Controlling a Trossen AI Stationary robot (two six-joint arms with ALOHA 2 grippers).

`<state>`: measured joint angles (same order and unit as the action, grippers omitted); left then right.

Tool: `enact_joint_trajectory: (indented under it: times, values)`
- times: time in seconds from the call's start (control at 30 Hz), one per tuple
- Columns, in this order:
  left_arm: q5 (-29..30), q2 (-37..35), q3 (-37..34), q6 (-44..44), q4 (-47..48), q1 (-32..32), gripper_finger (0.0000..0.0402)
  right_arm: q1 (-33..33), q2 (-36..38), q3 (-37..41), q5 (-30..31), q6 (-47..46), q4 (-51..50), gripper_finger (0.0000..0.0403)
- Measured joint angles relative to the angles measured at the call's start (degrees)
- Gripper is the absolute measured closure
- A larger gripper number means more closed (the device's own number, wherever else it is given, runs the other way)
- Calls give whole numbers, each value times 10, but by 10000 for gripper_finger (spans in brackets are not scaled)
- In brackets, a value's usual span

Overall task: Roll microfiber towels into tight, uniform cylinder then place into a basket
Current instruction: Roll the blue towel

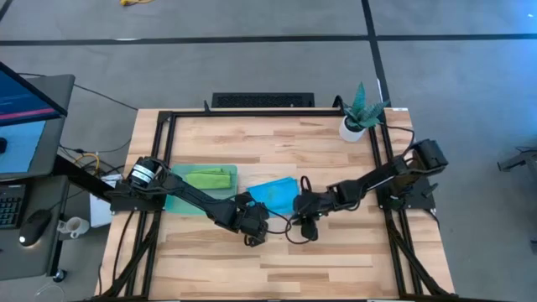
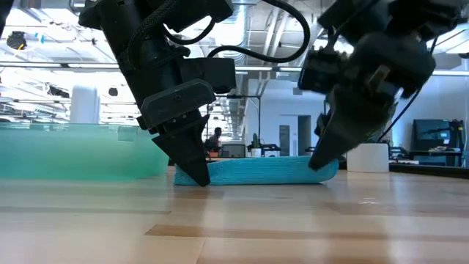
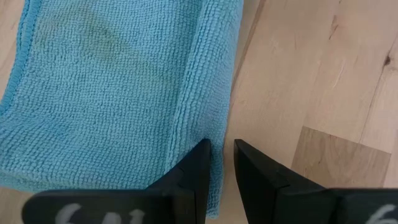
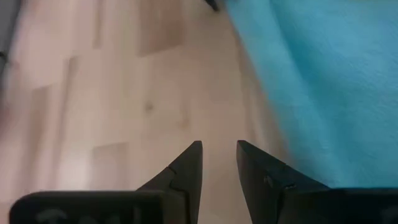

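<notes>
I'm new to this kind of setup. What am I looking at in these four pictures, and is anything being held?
Two dark robot arms work at a pale wooden table. One picture looks straight down, one looks level across the tabletop, and two come from cameras on the wrists. A bright blue microfiber towel lies flat mid-table. The left gripper and right gripper sit at its near edge, jaws slightly apart, gripping nothing. A lime green towel lies in the shallow translucent teal basket. A small potted plant stands at the far right corner.

Even overhead light; right wrist view blurred; tabletop (image 2: 234, 227) glare.
</notes>
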<state>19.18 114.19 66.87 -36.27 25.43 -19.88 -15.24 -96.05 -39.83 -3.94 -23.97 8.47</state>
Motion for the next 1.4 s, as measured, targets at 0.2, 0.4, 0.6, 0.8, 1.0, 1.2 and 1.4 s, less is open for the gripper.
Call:
enact_joint_trajectory:
  times: [0.2,0.4,0.6,0.8,1.0,1.2,1.4]
  values:
    - [-2,0,0,0,0,0,334,22,-6,0,25,0,11,282]
    - [-5,0,0,0,0,0,334,46,-11,0,43,-13,7,282]
    - [-5,0,0,13,0,0,334,63,-38,-2,57,-43,14,282]
    - [0,0,0,52,0,-1,334,79,-42,-3,41,-97,7,282]
    - [53,-10,-2,81,1,-21,334,77,-41,-4,12,-147,-17,282]
    - [65,-47,-6,70,21,-55,334,50,-42,-3,2,-200,-20,287]
    - [132,-61,-5,97,-23,-93,334,21,-42,-2,-3,-237,-18,301]
